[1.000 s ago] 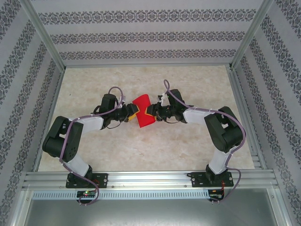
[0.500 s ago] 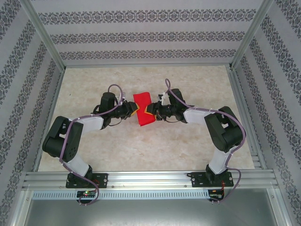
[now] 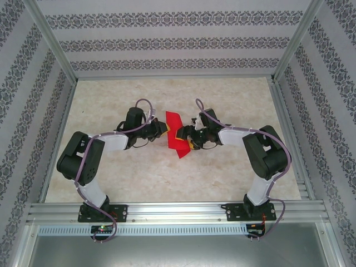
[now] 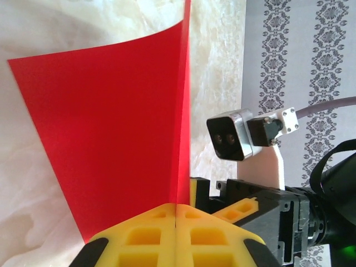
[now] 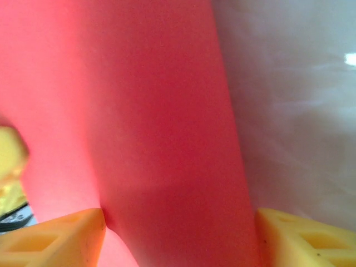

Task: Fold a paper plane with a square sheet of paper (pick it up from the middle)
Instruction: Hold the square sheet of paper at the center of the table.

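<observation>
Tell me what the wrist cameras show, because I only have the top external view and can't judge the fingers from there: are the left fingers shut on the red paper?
Observer: Yes. In the left wrist view the left fingers are pressed together, with the red sheet pinched in the seam between them.
Operator: And the right ones?
Observer: In the right wrist view the right fingers stand wide apart, with the sheet lying in the gap between them.
Operator: Is the sheet flat?
Observer: No. From the left wrist, a sharp crease runs straight out from the seam of the left fingers, and two red faces meet along it.
</observation>
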Controlling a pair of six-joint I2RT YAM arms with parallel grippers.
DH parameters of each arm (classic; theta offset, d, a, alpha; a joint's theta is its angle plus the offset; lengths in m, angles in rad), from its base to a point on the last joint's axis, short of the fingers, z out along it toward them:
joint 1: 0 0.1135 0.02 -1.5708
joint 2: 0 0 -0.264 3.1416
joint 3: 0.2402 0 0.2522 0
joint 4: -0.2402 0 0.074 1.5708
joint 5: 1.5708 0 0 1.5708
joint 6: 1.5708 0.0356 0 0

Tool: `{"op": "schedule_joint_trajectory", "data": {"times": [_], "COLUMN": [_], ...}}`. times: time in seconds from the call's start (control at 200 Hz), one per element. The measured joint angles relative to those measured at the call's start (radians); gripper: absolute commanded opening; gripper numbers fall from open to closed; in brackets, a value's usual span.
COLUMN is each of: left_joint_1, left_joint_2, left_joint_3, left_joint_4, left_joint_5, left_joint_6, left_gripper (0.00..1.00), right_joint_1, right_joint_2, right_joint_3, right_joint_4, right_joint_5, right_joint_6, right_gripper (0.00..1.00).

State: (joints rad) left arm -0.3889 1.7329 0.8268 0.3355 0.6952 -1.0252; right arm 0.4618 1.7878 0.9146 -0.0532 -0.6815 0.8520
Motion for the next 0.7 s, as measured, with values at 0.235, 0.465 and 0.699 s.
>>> {"op": "schedule_joint_trajectory", "data": {"times": [0.235, 0.465, 0.699], "left_joint_1": [-0.027, -0.062, -0.104], "left_joint_2": [0.061, 0.076, 0.095], "left_joint_3": [0.034, 0.037, 0.052], "left_joint_4": [-0.027, -0.054, -0.073], "left_joint_5": [0.000, -0.018, -0.056], "left_joint_6": [0.023, 0.027, 0.027], "left_gripper": [0.00, 0.00, 0.00], "right_joint_1": [-0.034, -0.066, -0.072], "right_joint_2": [-0.043, -0.045, -0.002], "right_joint_3": [0.023, 0.098, 0.174], "right_joint_4": [-0.161, -0.278, -0.333], "right_joint_5": [0.078, 0.082, 0.078], "right_joint_6": [-0.110, -0.250, -0.335], "right_gripper": [0.81, 0.79, 0.74]}}
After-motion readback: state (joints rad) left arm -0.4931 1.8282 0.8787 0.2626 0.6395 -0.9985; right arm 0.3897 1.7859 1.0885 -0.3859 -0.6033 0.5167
